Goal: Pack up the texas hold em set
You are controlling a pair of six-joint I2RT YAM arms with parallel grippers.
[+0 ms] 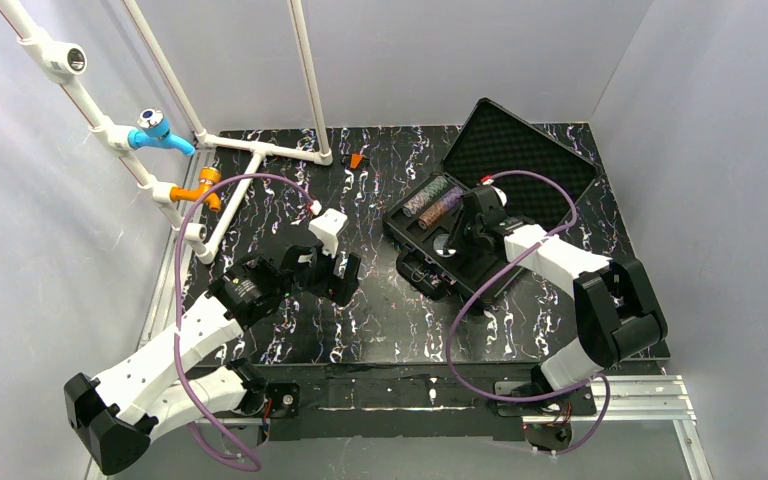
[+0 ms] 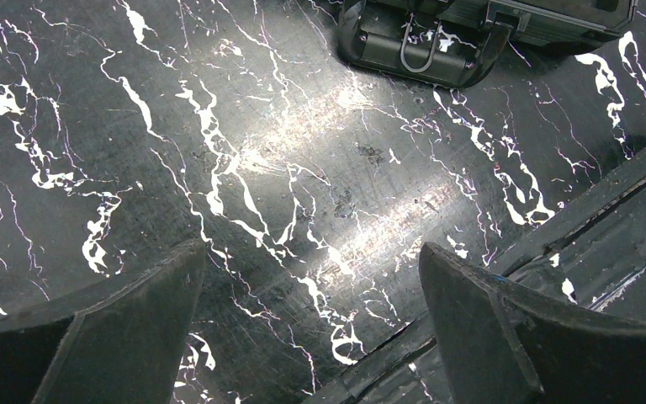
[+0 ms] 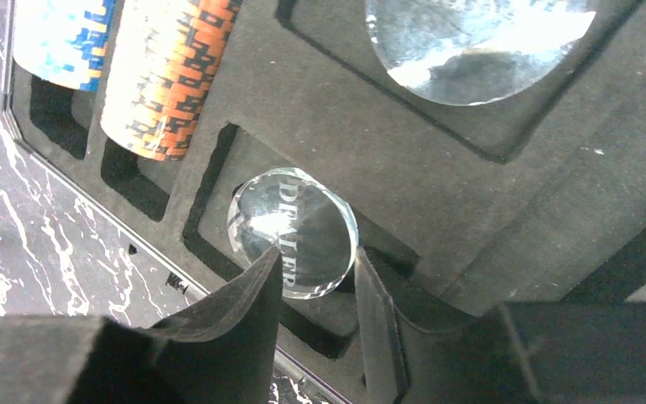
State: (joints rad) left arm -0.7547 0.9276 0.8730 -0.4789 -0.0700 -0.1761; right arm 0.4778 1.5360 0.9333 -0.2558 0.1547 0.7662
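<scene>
Right tool (image 3: 318, 259) releasing dealer button (image 3: 299, 220) at case (image 3: 471, 198) tray, left tool (image 2: 311, 252) agape

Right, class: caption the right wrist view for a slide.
Right gripper at the clear DEALER button in the case tray, beside two chip stacks.

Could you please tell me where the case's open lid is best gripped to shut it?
I would take the lid by its free top rim, coming down from above with jaws straddling the edge, one on the foam side, one on the shell. It stands open, leaning away from the tray, so that rim is exposed and farthest from the hinge.
</scene>
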